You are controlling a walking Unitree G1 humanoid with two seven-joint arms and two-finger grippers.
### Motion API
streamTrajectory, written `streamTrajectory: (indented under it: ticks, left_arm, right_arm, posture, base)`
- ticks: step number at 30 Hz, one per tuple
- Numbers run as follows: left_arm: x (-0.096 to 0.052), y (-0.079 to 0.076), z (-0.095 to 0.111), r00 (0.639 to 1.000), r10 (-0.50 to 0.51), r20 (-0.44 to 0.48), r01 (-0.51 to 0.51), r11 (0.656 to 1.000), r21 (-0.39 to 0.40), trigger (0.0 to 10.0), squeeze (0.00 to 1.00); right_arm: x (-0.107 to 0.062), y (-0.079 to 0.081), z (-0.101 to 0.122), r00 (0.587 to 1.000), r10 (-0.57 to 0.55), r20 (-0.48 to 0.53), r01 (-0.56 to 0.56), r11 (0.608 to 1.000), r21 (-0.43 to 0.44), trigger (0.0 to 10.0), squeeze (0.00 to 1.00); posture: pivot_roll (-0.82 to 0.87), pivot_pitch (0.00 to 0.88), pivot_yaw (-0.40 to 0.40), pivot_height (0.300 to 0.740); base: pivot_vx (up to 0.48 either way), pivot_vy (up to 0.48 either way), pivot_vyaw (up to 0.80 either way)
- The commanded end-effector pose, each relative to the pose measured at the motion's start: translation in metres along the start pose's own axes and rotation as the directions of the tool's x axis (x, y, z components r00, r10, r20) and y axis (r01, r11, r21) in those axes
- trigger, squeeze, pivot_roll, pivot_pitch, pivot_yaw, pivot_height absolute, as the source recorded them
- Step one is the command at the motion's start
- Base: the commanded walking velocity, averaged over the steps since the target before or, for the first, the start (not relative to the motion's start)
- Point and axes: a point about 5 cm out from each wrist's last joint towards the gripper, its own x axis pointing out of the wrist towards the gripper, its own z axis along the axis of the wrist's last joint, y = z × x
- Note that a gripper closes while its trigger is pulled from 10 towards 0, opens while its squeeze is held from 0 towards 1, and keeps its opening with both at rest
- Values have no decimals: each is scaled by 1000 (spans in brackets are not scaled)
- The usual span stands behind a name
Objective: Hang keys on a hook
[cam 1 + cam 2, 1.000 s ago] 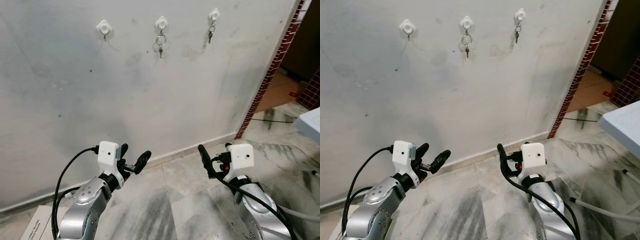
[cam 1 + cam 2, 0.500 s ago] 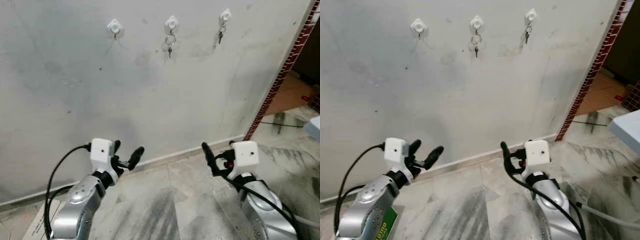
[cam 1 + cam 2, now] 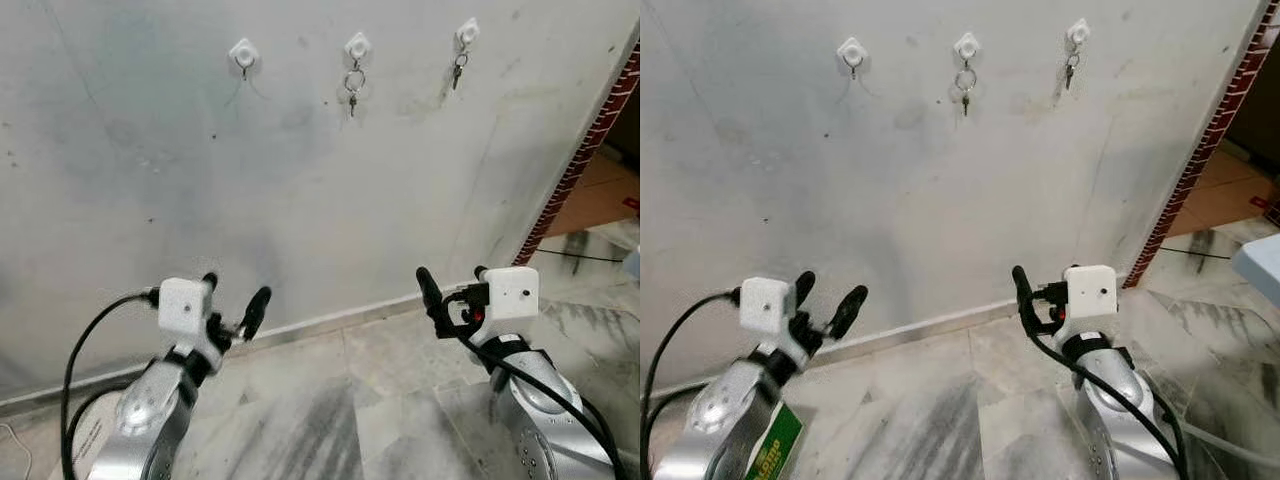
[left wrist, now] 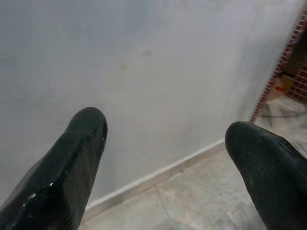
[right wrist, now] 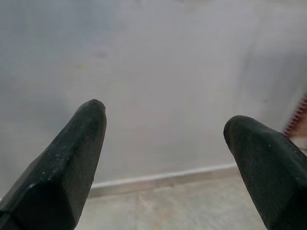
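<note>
Green pack [image 3: 773, 446] by floor, lower left: partial yellow lettering, approx. "…ome", rest unreadable.

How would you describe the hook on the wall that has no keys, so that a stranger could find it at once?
Look at the grey wall facing the robot, where three small white hooks sit in a row near the top. The empty hook is the one farthest to the robot's left. Unlike the middle hook and the right hook, which each carry keys, nothing hangs from it.
</note>
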Motion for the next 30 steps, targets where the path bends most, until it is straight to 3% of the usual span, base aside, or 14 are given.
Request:
streamTrajectory:
  ticks: [1,13,20,30]
  left_arm:
    - [1,2,7,1000,10,26,-11,999,33,10000,0]
    - [2,0,7,1000,4,27,-5,999,33,10000,0]
    - [2,-1,7,1000,2,28,-2,1000,30,10000,0]
    - [3,-2,6,1000,-6,26,5,1000,26,10000,0]
  right_arm:
    - [0,-1,2,1000,-5,2,5,1000,-9,10000,0]
    - [2,0,2,1000,6,-3,-6,1000,-18,10000,0]
    - [1,1,1,1000,7,-3,-7,1000,-18,10000,0]
    - [1,2,0,1000,11,-4,-12,1000,-21,10000,0]
  posture:
    - [-58,0,52,740]
    - [-57,0,51,740]
    - [-58,0,49,740]
    - [-59,0,49,740]
  base:
    - [0,0,-788]
    - [0,0,-789]
    - [0,-246,-675]
    - [0,-87,-50]
